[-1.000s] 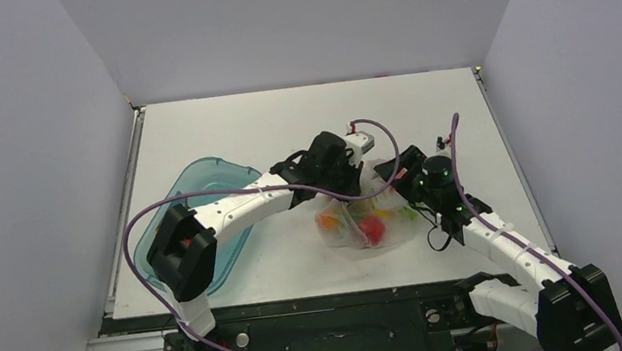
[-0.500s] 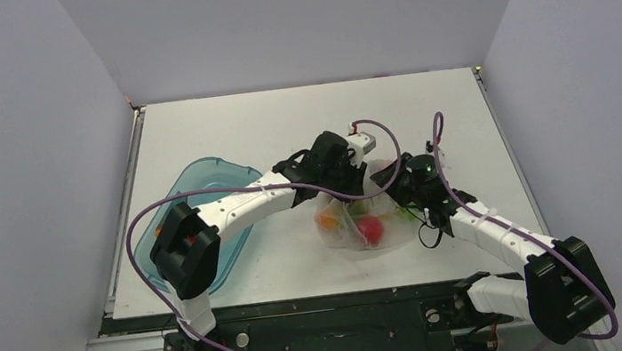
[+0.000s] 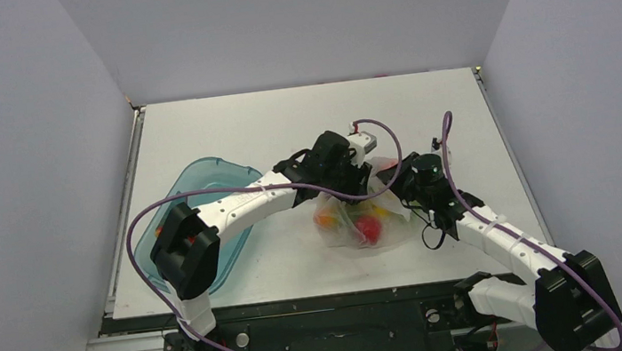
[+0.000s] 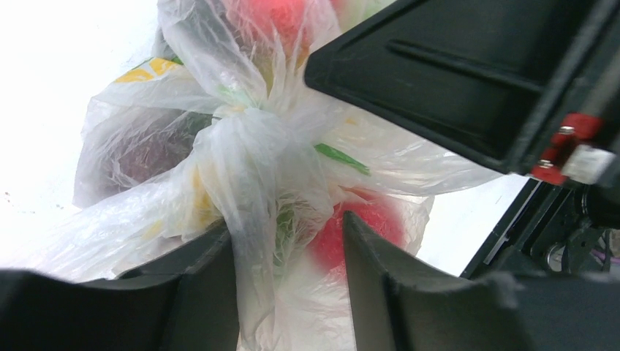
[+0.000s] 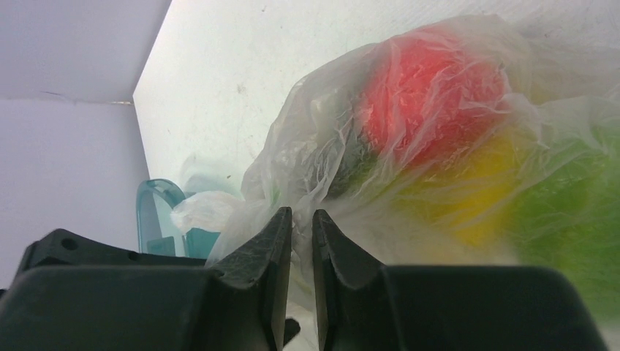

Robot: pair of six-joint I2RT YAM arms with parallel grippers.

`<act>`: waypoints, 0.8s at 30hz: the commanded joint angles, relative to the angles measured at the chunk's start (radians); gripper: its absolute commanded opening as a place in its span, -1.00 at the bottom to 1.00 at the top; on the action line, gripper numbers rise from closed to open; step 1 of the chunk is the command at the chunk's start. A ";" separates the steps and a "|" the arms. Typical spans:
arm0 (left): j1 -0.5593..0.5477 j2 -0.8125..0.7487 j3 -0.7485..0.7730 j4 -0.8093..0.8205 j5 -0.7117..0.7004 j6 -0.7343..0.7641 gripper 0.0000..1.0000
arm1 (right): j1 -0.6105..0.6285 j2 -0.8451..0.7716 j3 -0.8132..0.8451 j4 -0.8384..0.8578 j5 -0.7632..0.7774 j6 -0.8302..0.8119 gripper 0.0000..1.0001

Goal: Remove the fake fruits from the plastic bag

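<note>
We see the left gripper (image 4: 286, 230) at the bottom of the view, its two dark fingers (image 4: 197, 292) parted. A twisted strand of the plastic bag (image 4: 248, 146) runs down between them, lying against the finger on the view's left. Through the crinkled film we make out a red fruit (image 4: 369, 223) just beside the other finger, a second red fruit (image 4: 267, 14) at the top, and a dark red fruit (image 4: 142, 153) on the left, below a yellow print (image 4: 142, 73). A black part of the right arm (image 4: 468, 73) crosses the upper right in front of the bag. White table (image 4: 44, 88) shows behind.
</note>
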 commanded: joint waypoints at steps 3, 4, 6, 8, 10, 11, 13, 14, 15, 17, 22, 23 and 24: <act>-0.005 -0.027 0.059 -0.010 -0.042 0.013 -0.37 | -0.007 -0.043 0.054 0.010 0.047 -0.041 -1.00; -0.005 -0.029 0.060 -0.012 -0.050 0.013 -0.37 | -0.009 -0.044 0.056 0.011 0.052 -0.045 -1.00; -0.005 -0.034 0.059 -0.014 -0.058 0.014 -0.39 | -0.008 -0.041 0.057 0.011 0.063 -0.058 -1.00; -0.005 -0.040 0.055 -0.014 -0.074 0.014 -0.47 | -0.009 -0.042 0.056 0.009 0.084 -0.069 -1.00; -0.005 -0.044 0.054 -0.016 -0.096 0.014 -0.56 | -0.009 -0.046 0.057 -0.019 0.125 -0.075 -1.00; -0.005 -0.048 0.054 -0.019 -0.112 0.015 -0.68 | -0.010 -0.050 0.056 -0.029 0.159 -0.077 -1.00; -0.005 -0.055 0.054 -0.022 -0.138 0.013 -0.89 | -0.013 -0.062 0.050 -0.059 0.215 -0.081 -1.00; -0.005 -0.058 0.052 -0.023 -0.142 0.012 -0.95 | -0.014 -0.069 0.047 -0.089 0.236 -0.080 -1.00; -0.005 -0.063 0.050 -0.022 -0.169 0.012 -1.00 | -0.018 -0.071 0.048 -0.113 0.284 -0.076 -1.00; -0.004 -0.068 0.047 -0.021 -0.182 0.013 -1.00 | -0.029 -0.077 0.050 -0.165 0.336 -0.058 -1.00; -0.004 -0.074 0.044 -0.019 -0.202 0.011 -1.00 | -0.051 -0.103 0.041 -0.253 0.435 -0.019 -1.00; -0.003 -0.076 0.043 -0.019 -0.213 0.011 -1.00 | -0.059 -0.109 0.036 -0.263 0.461 -0.013 -1.00; -0.001 -0.076 0.043 -0.019 -0.216 0.011 -1.00 | -0.064 -0.120 0.034 -0.282 0.470 -0.004 -1.00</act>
